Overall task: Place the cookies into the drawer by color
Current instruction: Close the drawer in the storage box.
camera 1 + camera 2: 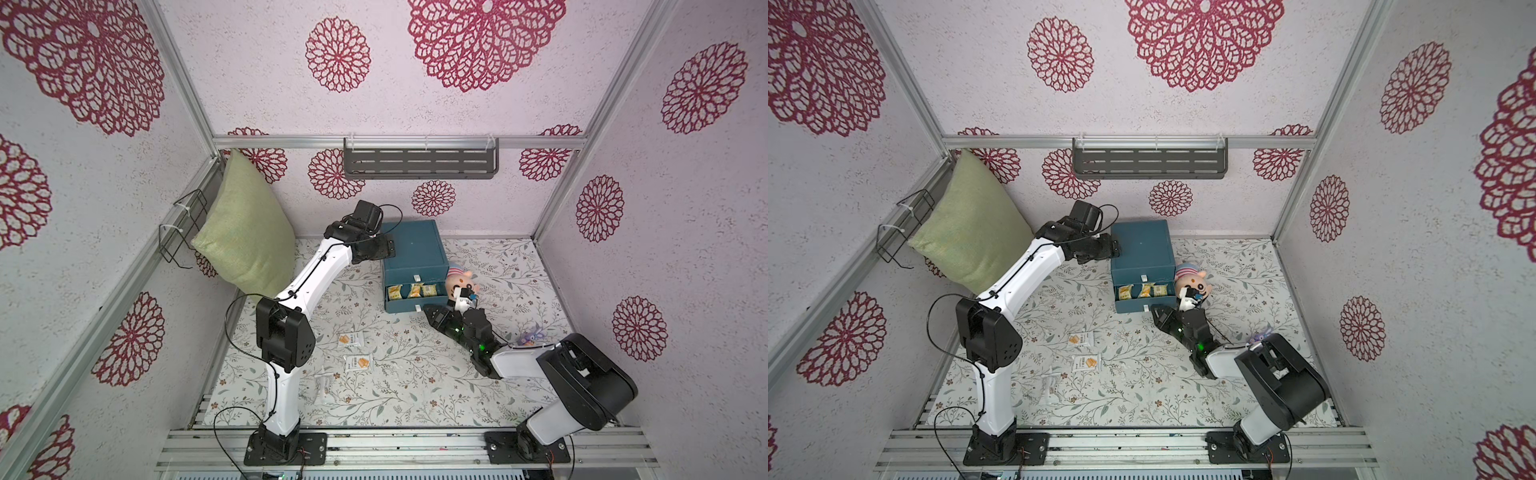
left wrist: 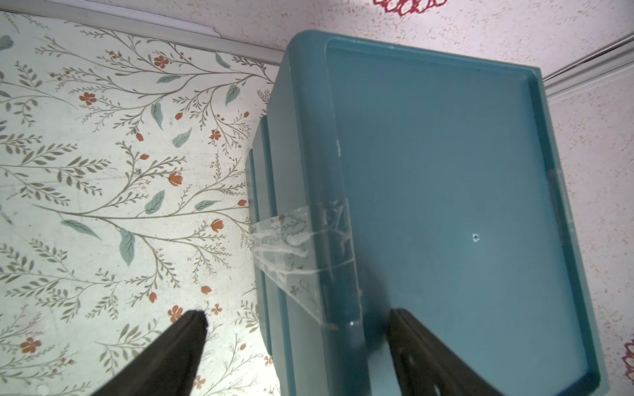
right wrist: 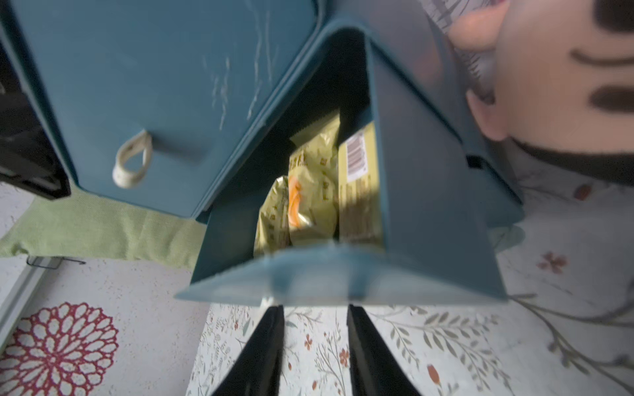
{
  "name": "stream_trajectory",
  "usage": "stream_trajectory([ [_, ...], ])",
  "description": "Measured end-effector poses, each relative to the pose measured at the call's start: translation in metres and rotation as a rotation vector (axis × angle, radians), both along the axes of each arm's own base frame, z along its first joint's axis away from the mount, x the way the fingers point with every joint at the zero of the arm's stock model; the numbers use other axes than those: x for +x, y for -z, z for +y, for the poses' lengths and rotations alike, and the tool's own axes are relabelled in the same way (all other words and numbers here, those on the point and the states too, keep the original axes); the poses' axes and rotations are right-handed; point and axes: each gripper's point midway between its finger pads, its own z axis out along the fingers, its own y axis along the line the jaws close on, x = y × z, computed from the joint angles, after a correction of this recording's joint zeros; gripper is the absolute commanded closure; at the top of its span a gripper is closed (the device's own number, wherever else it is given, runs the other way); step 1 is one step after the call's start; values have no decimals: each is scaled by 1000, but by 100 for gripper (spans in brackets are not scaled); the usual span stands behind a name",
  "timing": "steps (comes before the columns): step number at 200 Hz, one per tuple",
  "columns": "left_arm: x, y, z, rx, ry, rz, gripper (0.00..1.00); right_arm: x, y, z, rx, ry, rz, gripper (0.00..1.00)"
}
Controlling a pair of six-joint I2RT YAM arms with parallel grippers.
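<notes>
Inside the drawer (image 1: 411, 249), yellow cookies (image 1: 414, 291)

The floral-print tabletop (image 1: 415, 374) carries the teal drawer chest (image 1: 411, 245) at the back, a pink plush head (image 1: 461, 282) just beside it, a small purple figure (image 1: 530, 336) toward the right wall, and a green cushion (image 1: 245, 232) propped in the far left corner, while out in front, lying flat, are two white cookie packets (image 1: 350, 338) and another white packet (image 1: 359, 362).

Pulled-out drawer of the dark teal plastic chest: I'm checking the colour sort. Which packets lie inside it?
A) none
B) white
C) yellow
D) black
C: three yellow foil snack packets with orange biscuit prints lie in the pulled-out drawer.
</notes>
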Motion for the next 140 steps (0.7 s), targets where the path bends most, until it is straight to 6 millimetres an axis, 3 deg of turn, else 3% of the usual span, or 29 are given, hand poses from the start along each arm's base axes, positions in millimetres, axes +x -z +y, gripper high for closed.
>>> stream_trajectory([
  [62, 0, 0, 0, 2, 1, 1, 11, 37, 9, 14, 147, 28, 48, 67],
  [140, 0, 1, 0, 3, 3, 0, 11, 23, 14, 7, 239, 47, 89, 66],
])
